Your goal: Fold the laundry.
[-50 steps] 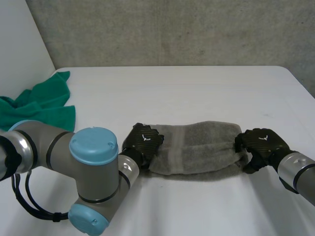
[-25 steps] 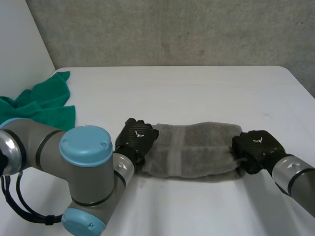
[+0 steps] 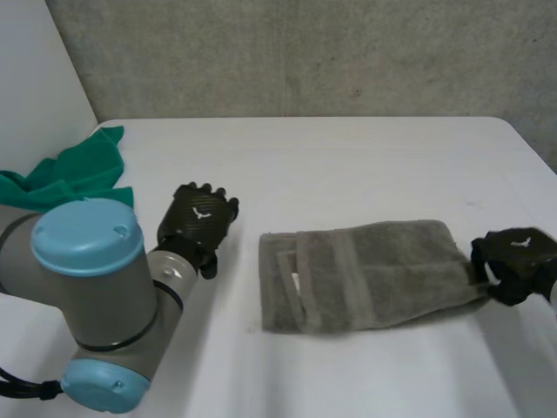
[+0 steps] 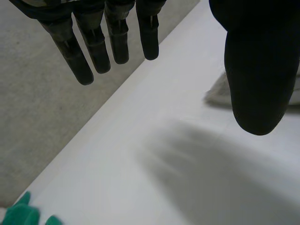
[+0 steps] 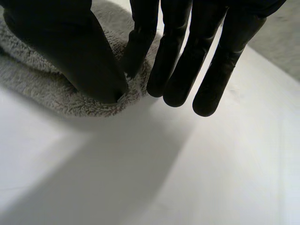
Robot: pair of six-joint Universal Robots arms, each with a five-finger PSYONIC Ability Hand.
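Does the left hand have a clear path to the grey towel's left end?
Probably yes: the left hand is open and empty, and only bare table lies between it and the left end of the grey towel. The green cloth sits off to its other side.

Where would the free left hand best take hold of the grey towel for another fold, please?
Probably the short end of the grey towel nearest the left hand, approached from the robot's left with open fingers low over the table. It lies flat with its layered edges exposed there, while the right hand pinches the opposite end.
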